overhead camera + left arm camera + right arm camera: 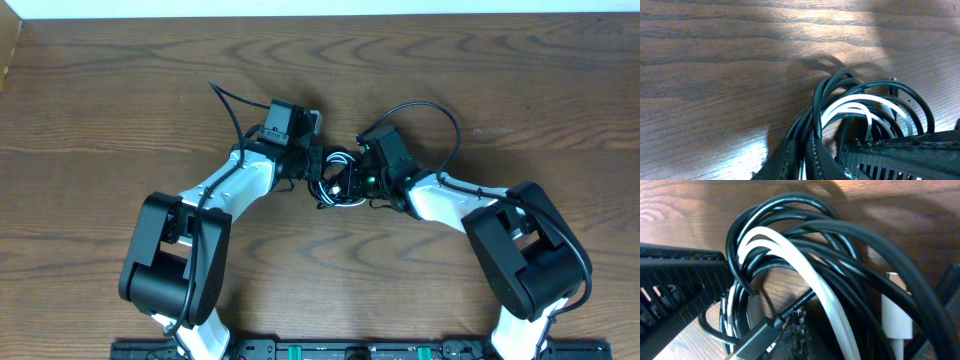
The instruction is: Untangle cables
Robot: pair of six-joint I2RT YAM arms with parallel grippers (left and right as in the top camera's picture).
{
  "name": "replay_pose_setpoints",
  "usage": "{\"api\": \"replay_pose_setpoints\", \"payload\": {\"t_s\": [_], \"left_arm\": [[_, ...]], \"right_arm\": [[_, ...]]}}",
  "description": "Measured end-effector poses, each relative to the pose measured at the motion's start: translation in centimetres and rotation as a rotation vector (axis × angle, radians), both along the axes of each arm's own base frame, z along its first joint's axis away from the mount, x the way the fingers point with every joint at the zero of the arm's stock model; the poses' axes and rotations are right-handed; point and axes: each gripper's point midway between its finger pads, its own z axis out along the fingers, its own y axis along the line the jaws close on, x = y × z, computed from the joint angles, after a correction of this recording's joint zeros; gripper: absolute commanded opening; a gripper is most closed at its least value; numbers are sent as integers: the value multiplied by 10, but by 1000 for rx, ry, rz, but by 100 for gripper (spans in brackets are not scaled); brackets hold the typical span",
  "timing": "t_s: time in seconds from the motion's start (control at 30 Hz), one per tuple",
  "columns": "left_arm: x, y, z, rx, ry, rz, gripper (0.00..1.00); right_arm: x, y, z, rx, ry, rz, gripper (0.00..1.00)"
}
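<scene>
The cables lie in one tangled bundle of black loops and a white cord at the table's middle, between both grippers. My left gripper is shut on black strands of the cables; its pads pinch them at the bottom of the left wrist view. My right gripper is in the bundle from the other side. Only its worn tip shows, closed at the middle under black loops. A white cord, a white plug and a black plug lie over it.
The wooden table stretches all round the bundle. A thicker black wire arcs off the right arm, and another off the left arm. The other gripper's ribbed finger crosses each wrist view.
</scene>
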Motion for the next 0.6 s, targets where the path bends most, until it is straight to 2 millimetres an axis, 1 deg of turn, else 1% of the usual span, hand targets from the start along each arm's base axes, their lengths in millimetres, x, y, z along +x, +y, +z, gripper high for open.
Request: {"api": "replay_pose_setpoints", "payload": {"t_s": [0.13, 0.2, 0.27, 0.33, 0.37, 0.4, 0.43, 0.53, 0.6], "left_arm": [[0, -1, 0, -4, 1, -2, 12], [-1, -3, 0, -8, 3, -8, 13], [-2, -4, 1, -8, 2, -11, 13], [-1, -2, 0, -3, 1, -6, 13], [-1, -1, 0, -2, 1, -4, 13], [0, -1, 0, -2, 1, -3, 11], [-2, -1, -1, -2, 7, -3, 13], [-16, 1, -1, 1, 63, -11, 13], [-20, 2, 7, -1, 67, -13, 14]], "right_arm": [[-1, -5, -1, -26, 33, -19, 5], [-3, -13, 1, -56, 64, -30, 6], [-7, -26, 2, -100, 107, -42, 6], [-11, -43, 4, -154, 141, -55, 8], [-14, -55, 4, -193, 156, -57, 8], [-13, -60, 4, -211, 154, -61, 8], [-15, -65, 5, -236, 159, -49, 8], [-18, -69, 10, -272, 155, 5, 10], [-16, -66, 15, -271, 138, 42, 13]]}}
